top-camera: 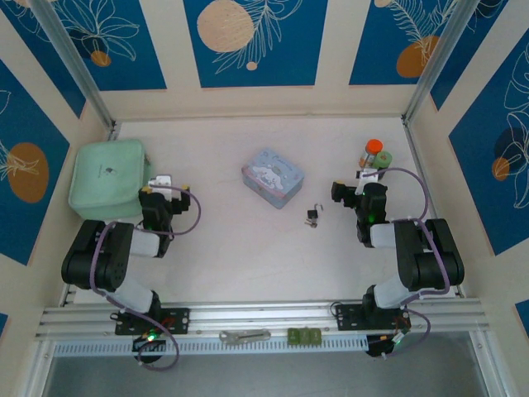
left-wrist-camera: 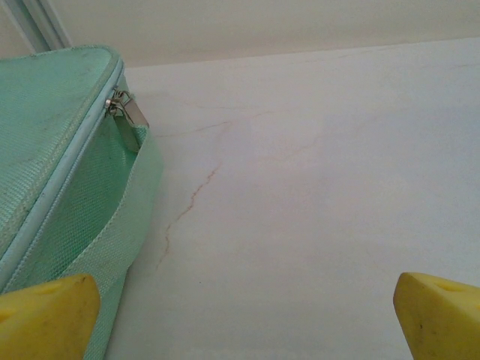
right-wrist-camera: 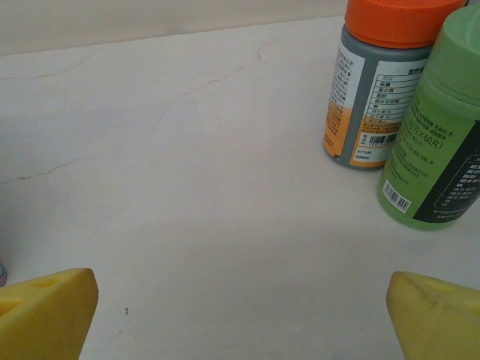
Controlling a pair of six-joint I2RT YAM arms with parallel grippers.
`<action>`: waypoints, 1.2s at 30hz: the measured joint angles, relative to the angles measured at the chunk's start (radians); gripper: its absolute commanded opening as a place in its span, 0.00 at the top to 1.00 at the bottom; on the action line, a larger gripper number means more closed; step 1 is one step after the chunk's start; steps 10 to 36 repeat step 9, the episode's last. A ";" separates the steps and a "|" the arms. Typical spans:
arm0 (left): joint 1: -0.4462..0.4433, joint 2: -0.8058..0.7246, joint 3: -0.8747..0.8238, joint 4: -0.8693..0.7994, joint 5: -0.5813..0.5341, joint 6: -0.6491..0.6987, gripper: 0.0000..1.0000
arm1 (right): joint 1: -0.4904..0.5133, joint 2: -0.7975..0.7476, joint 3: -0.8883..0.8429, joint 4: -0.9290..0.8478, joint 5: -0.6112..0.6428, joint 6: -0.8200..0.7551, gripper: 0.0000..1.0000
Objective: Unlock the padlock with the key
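Claws agape, arms seemingly tucked back.

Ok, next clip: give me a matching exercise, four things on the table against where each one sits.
Things:
1 padlock
2 mint green bag
3 blue tin
4 orange-capped bottle

Places:
A far right, next to a green bottle
B far left
C middle, toward the back
D just right of the tin, nearer the camera

Pairs: 1-D, 2-B, 3-C, 4-A

Dark padlock, key (seemingly) touching
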 measured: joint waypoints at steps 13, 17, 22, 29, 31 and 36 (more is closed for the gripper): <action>0.000 0.000 0.000 0.000 0.000 0.000 0.00 | -0.002 0.000 0.000 -0.001 -0.032 0.000 0.01; 0.000 0.000 0.000 0.000 0.000 0.000 0.00 | -0.002 0.000 0.000 -0.001 -0.032 0.000 0.01; 0.000 0.000 0.000 0.000 0.000 0.000 0.00 | -0.002 0.000 0.000 -0.001 -0.032 0.000 0.01; 0.000 0.000 0.000 0.000 0.000 0.000 0.00 | -0.002 0.000 0.000 -0.001 -0.032 0.000 0.01; 0.000 0.000 0.000 0.000 0.000 0.000 0.00 | -0.002 0.000 0.000 -0.001 -0.032 0.000 0.01; 0.000 0.000 0.000 0.000 0.000 0.000 0.00 | -0.002 0.000 0.000 -0.001 -0.032 0.000 0.01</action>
